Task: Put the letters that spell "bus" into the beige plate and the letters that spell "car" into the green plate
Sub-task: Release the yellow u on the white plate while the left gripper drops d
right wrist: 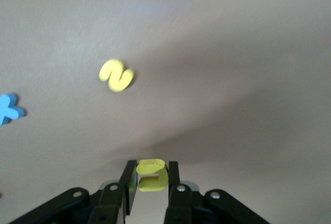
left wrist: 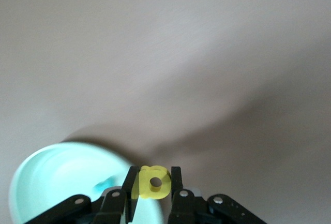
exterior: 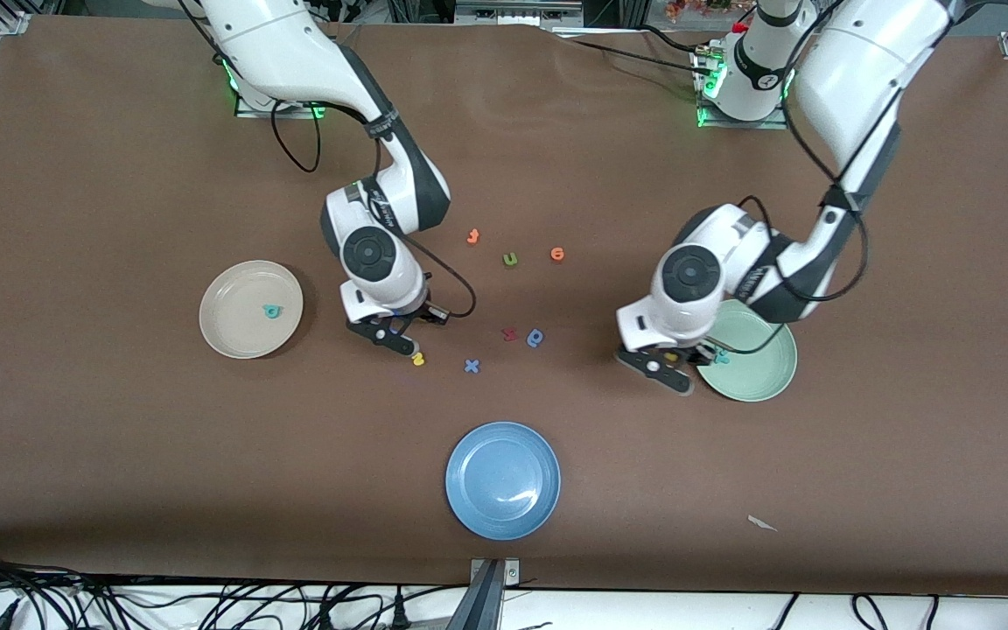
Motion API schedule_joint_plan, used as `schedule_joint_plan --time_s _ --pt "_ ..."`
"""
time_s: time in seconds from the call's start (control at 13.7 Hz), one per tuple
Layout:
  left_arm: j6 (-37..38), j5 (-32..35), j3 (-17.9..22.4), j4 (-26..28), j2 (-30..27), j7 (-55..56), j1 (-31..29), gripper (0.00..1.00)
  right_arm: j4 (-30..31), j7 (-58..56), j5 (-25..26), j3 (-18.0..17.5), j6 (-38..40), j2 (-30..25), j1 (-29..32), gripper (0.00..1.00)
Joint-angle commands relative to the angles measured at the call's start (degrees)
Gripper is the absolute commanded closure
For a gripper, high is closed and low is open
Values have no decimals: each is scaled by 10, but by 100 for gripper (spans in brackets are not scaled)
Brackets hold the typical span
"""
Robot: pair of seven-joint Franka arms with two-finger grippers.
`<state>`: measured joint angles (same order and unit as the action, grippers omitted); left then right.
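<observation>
My right gripper point(exterior: 395, 337) point(right wrist: 151, 169) is shut on a yellow "u" point(right wrist: 151, 176), low over the table between the beige plate point(exterior: 237, 337) and the yellow "s" point(exterior: 418, 359) point(right wrist: 116, 75). A teal letter point(exterior: 272, 311) lies in the beige plate. My left gripper point(exterior: 668, 363) point(left wrist: 154, 175) is shut on a yellow "a" point(left wrist: 154, 183), at the rim of the green plate point(exterior: 758, 372) point(left wrist: 46, 182) on the side toward the table's middle. One teal letter point(exterior: 721, 357) lies in the green plate, partly hidden by the left hand.
Loose letters lie mid-table: blue "x" point(exterior: 472, 366), red letter point(exterior: 509, 333), blue round-bowled letter point(exterior: 535, 337), olive "u" point(exterior: 510, 259), orange "e" point(exterior: 557, 254) and another orange letter point(exterior: 472, 235). A blue plate point(exterior: 502, 479) sits nearest the front camera.
</observation>
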<state>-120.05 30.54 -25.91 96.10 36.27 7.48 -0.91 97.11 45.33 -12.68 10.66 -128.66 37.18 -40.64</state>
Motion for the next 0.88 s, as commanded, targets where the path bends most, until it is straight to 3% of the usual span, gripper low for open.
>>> schedule_joint_plan --time_s 0.0,0.29,0.37,0.44,0.8 --pt "26 -10 -5 25 -23 -61 -46 91 8 -110 -1 55 71 -31 3 86" --pt "21 -10 -18 100 -41 -59 -102 76 50 -261 -1 132 75 -52 2 86" --pt "20 -10 -19 118 -54 -59 -108 35 82 -289 -1 140 64 -71 2 86" --pt "20 -10 -21 122 -60 -62 -111 0 120 -312 0 152 40 -96 2 86" --pt "36 -39 -36 98 -101 -57 -110 0 270 -461 0 216 -32 -196 2 86"
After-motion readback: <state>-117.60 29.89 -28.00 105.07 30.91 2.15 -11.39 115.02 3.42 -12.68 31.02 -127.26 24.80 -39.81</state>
